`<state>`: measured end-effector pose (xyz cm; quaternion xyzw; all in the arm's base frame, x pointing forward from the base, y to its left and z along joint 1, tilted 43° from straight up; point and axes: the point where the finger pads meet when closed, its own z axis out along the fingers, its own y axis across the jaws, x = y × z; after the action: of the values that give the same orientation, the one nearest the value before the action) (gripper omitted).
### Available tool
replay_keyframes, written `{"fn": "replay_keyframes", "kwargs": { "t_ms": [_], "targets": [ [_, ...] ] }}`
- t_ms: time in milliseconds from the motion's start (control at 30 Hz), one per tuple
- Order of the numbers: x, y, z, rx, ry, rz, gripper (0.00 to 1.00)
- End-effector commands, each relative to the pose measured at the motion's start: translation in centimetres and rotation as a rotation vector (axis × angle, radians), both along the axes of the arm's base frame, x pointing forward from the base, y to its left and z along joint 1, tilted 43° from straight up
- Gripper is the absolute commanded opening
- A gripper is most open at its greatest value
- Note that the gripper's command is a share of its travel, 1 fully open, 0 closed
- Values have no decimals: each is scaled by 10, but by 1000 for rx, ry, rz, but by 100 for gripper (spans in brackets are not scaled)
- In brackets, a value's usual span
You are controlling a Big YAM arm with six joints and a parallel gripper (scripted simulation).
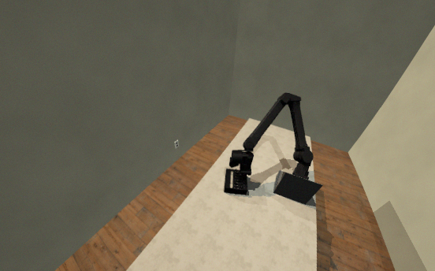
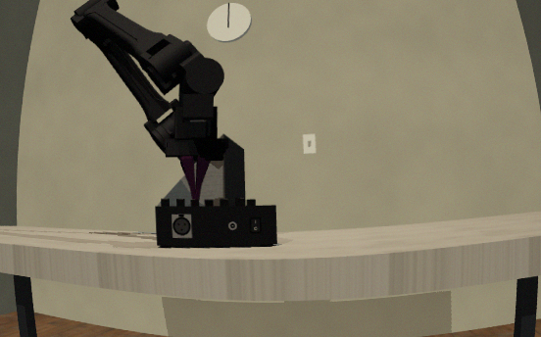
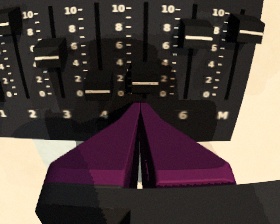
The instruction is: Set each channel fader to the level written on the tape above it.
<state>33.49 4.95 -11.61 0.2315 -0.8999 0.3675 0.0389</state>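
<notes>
The black lighting desk [image 1: 236, 180] stands on its feet on the table; its back panel with sockets faces the exterior view [image 2: 216, 225]. In the wrist view the tape with the levels is not in sight. The cap of fader 5 [image 3: 145, 83] sits low on its scale, and so does that of fader 4 [image 3: 98, 91]. Fader 6 [image 3: 199, 38] and the master fader [image 3: 251, 31] stand high. My gripper [image 3: 139, 111] is shut and empty, its purple fingers pointing down just below the cap of fader 5. I cannot tell whether they touch it. The gripper also shows above the desk.
A dark angular box [image 1: 296, 188] stands at the arm's base, to the right of the desk, and shows behind the desk in the exterior view [image 2: 233, 167]. The desk sits near the table's left edge in the top view.
</notes>
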Motion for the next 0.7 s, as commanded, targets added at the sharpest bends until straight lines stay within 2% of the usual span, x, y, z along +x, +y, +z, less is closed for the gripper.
{"fn": "replay_keyframes", "kwargs": {
  "t_ms": [0, 667],
  "targets": [
    [22, 10, 3, 11, -25, 4, 0],
    [32, 14, 2, 12, -27, 4, 0]
  ]
}}
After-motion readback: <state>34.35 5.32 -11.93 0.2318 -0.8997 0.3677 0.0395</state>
